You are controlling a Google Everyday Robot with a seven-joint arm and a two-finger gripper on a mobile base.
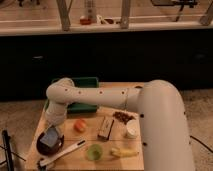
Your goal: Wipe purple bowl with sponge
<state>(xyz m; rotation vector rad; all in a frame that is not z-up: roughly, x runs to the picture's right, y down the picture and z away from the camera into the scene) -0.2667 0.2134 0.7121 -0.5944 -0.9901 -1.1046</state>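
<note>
— Biggest first?
— Table (116,159), then green bin, then bowl (50,145) at the near left corner: probably light, stiff, glossy inside, likely to slide under pressure; best steadied at the rim.
— And the sponge (48,138)?
— Inside the bowl, soft, light; best pinched across the flat sides.
— Tool (51,131)?
— Just above the bowl, over the sponge. Opening impossible to tell; seemingly touching the sponge.
</note>
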